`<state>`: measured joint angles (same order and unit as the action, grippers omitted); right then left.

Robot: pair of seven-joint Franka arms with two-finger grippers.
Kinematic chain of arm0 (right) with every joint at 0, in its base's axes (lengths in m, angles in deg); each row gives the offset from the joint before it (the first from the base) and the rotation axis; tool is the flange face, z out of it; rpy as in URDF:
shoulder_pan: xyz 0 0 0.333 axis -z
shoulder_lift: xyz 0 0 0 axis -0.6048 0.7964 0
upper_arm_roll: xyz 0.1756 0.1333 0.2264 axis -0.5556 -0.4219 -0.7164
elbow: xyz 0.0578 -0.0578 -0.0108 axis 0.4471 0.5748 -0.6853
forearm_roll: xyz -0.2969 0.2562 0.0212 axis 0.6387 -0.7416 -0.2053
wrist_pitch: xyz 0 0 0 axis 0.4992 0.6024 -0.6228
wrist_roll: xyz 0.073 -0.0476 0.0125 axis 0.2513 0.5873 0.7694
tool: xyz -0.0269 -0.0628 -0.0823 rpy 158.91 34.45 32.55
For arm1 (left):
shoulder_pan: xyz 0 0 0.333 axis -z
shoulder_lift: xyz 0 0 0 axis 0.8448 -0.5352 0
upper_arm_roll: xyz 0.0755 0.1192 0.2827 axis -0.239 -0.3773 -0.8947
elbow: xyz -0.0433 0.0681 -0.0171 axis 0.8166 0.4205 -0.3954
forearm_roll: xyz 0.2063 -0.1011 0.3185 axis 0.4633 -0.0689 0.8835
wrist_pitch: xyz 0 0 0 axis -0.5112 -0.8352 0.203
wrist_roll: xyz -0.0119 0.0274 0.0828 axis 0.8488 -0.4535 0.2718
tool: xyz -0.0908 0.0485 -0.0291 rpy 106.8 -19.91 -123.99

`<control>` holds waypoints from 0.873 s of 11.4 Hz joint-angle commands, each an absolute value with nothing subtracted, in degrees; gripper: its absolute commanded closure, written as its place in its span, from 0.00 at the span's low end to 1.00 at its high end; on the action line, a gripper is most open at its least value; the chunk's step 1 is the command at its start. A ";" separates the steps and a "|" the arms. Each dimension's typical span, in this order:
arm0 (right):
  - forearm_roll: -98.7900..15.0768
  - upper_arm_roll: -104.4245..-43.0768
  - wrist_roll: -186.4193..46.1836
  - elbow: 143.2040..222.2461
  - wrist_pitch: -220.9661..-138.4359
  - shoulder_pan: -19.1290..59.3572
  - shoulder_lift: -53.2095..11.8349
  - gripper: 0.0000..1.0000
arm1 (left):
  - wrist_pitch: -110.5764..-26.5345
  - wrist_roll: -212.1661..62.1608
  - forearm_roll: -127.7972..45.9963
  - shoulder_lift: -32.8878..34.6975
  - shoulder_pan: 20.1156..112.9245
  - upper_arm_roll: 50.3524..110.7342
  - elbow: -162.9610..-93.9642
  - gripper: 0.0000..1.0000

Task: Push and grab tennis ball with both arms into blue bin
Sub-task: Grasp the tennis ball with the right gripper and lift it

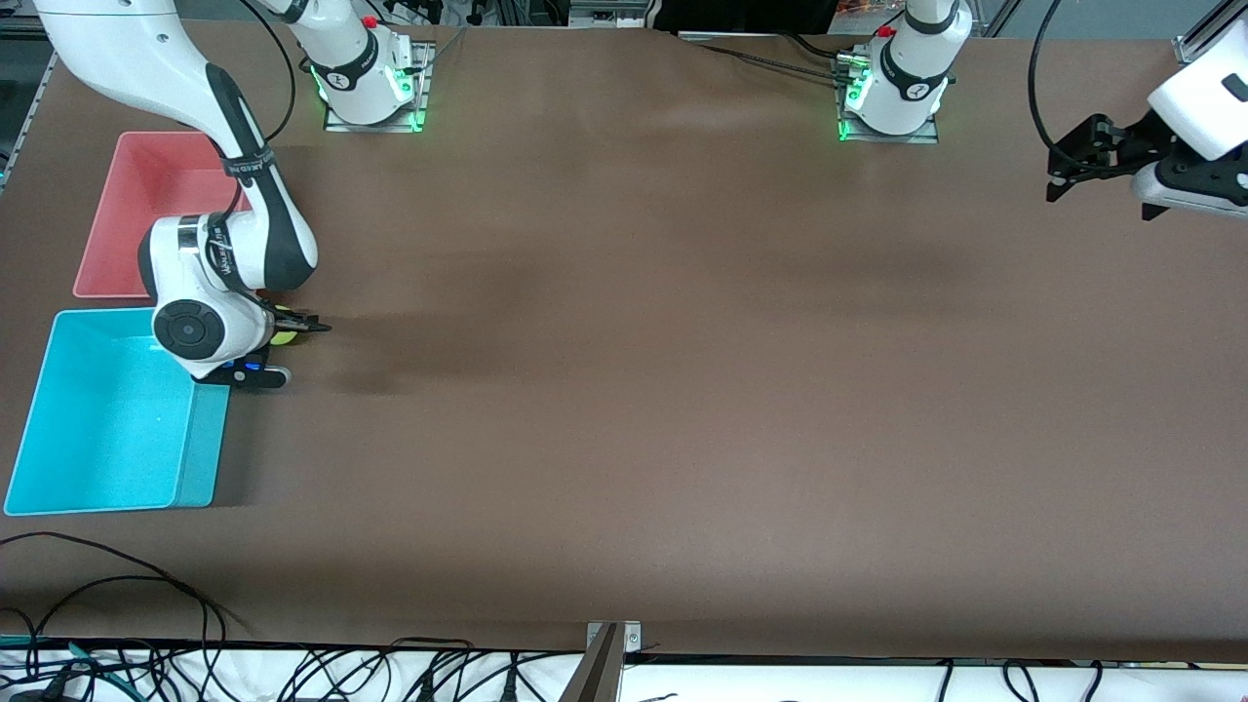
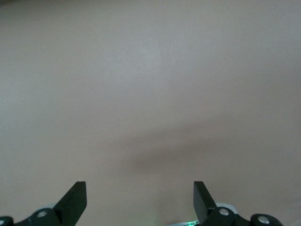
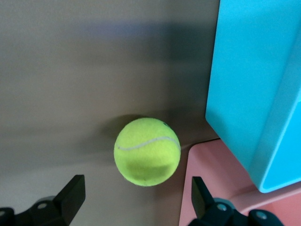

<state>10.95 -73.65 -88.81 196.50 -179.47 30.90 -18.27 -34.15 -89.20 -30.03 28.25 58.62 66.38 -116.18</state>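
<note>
A: Right end effector (image 3: 134,200), state?

B: Fingers spread wide, holding nothing. It sits low over the brown tabletop (image 1: 682,390) at the right arm's end, just beside the corner where the two bins meet.

A: And the tennis ball (image 3: 147,151)?

B: On the tabletop, directly ahead of the right end effector's open fingers, lined up with the gap between them. The wrist view shows space between the ball and both fingertips, so no contact. In the front view the ball (image 1: 284,337) is mostly hidden under the right arm's wrist; only a yellow-green sliver shows.

A: Position of the ball against the bins?

B: Outside both. The blue bin (image 1: 117,419) stands near the ball, just beside the right end effector and nearer to the front camera than the pink bin (image 1: 146,205). In the right wrist view a blue wall (image 3: 254,84) and a pink corner (image 3: 211,174) both lie close to the ball; a narrow strip of tabletop separates ball and pink rim.

A: Left end effector (image 2: 140,197)?

B: Also wide open and empty. It hangs in the air over the left arm's end of the tabletop, well apart from the ball and bins. Its wrist view shows only bare brown surface. That arm is moving.
</note>
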 commanded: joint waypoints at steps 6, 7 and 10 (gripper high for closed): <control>17.93 -73.49 -94.21 199.02 -184.05 30.27 -15.59 0.01 | -33.66 -87.52 -28.66 28.81 58.96 66.88 -117.26 0.00; 18.19 -73.49 -96.83 198.84 -184.83 30.18 -15.15 0.28 | -33.66 -87.52 -28.66 28.81 58.96 66.88 -117.17 0.00; 19.60 -73.66 -97.56 198.32 -184.76 29.74 -14.62 0.71 | -33.57 -87.78 -28.57 28.81 59.05 67.05 -117.26 0.00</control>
<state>18.05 -73.67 -95.74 198.01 -183.79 30.29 -14.64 -34.15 -88.37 -30.03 28.35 58.74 66.83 -117.13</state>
